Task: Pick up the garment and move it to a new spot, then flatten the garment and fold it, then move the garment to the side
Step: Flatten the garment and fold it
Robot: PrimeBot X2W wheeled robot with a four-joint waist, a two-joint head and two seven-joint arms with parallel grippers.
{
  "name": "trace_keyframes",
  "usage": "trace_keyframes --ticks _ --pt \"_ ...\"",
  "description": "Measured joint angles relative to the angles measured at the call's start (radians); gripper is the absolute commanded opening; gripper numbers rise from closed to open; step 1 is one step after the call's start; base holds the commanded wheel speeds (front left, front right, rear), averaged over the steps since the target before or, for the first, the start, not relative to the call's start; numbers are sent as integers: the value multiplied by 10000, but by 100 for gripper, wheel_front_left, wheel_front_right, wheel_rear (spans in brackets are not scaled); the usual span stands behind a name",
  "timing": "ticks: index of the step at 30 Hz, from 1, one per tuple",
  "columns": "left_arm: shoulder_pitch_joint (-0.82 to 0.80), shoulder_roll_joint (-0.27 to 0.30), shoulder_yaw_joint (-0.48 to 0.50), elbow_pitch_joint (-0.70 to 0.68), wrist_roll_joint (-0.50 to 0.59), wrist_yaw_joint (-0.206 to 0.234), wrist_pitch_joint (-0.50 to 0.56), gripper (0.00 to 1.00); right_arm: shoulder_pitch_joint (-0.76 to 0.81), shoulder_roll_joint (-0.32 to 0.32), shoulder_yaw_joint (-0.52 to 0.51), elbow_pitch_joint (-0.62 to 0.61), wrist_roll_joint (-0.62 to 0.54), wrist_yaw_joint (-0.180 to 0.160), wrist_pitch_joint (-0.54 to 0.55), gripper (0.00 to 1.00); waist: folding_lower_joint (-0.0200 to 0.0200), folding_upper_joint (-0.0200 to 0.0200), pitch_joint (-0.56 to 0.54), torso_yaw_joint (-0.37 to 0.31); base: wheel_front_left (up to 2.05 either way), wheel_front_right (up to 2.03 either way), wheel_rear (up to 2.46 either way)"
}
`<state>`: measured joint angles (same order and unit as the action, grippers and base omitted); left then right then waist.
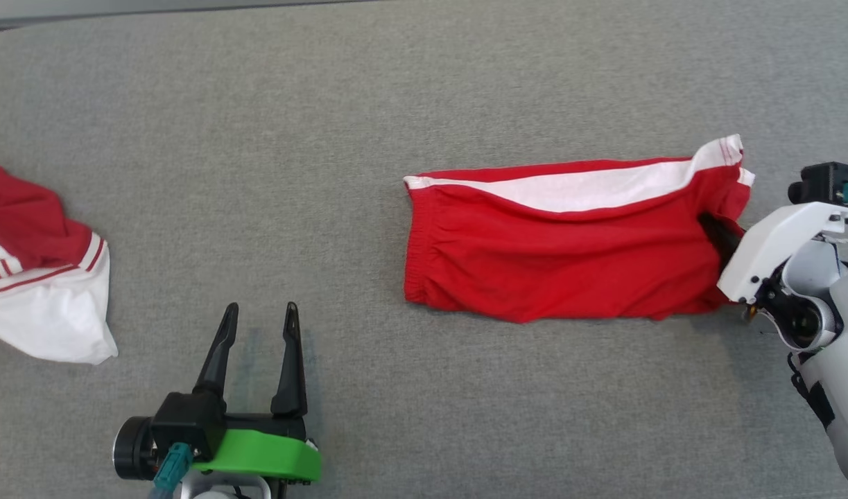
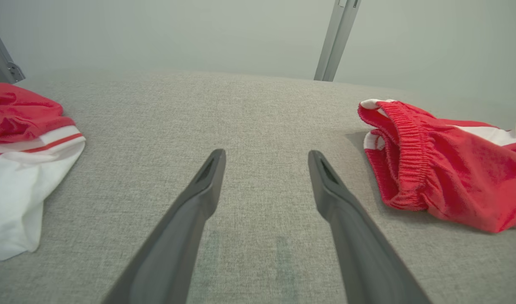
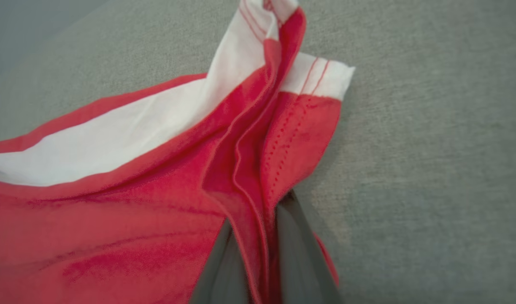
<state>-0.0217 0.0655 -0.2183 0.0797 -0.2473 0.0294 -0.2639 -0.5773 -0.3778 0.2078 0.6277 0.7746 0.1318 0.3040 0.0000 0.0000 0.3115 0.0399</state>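
one garment (image 1: 555,249) lengthwise left-right, waistband (image 1: 417,242) leftward, hem (image 1: 732,197) in clenched right gripper (image 1: 713,232); left gripper (image 1: 261,308) agape

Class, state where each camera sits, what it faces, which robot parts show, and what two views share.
Head view: head, looking down at table; left end effector open, right end effector shut on shorts.
Left wrist view: left wrist, facing across table; own spread fingers.
Right wrist view: right wrist, facing pinched shorts; own fingers.
Shared: all three show the shorts.
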Motion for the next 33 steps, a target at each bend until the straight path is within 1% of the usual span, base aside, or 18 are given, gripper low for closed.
trace_keyframes --ticks 3,8,11,15,17,20,22,23,25,28,30,33 --pt "118 -10 -31 -58 104 -132 0 100 240 -136 -495 142 360 -10 113 0 0 0 -346 -384 0 0 0" --pt "281 -27 -92 -61 201 -297 0 100 349 -207 -1331 800 594 -10 -6 0 0 0 -752 -741 0 0 0" --pt "305 -58 -144 -52 213 -355 0 100 333 -364 -1852 1356 554 -10 -188 0 0 0 -800 -722 0 0 0" --pt "407 -86 -144 -61 209 -366 -2 100 124 -1076 -2579 1839 366 -12 -431 0 0 0 -730 -547 0 0 0" --pt "525 -94 -148 -59 209 -364 -2 100 -54 -1327 -2811 1772 313 -12 -497 0 0 0 -699 -486 0 0 0" --pt "626 -109 -146 -46 173 -336 -2 100 -186 -1327 -2755 1212 205 -12 -447 0 0 0 -738 -498 0 0 0" --pt "635 -121 -159 -33 111 -336 0 100 -220 -1114 -2449 493 136 -13 -276 0 0 0 -806 -560 0 0 0" --pt "636 -125 -171 -27 109 -336 0 100 -214 -890 -2272 130 138 -13 -196 0 0 0 -841 -599 0 0 0" --pt "662 -132 -215 -2 102 -341 -2 100 -172 -364 -1837 -602 71 -13 -58 0 0 0 -922 -683 0 0 0" --pt "662 -136 -351 46 77 -353 -2 100 115 606 -1143 -1565 -125 -13 221 0 0 0 -1059 -811 0 0 0" --pt "639 -146 -433 115 75 -353 -2 100 348 1191 -756 -1889 -439 -13 366 0 0 0 -1149 -857 0 0 0" --pt "619 -150 -545 205 63 -384 -2 100 614 1893 -439 -1967 -848 -12 476 0 0 0 -1239 -814 0 0 0"
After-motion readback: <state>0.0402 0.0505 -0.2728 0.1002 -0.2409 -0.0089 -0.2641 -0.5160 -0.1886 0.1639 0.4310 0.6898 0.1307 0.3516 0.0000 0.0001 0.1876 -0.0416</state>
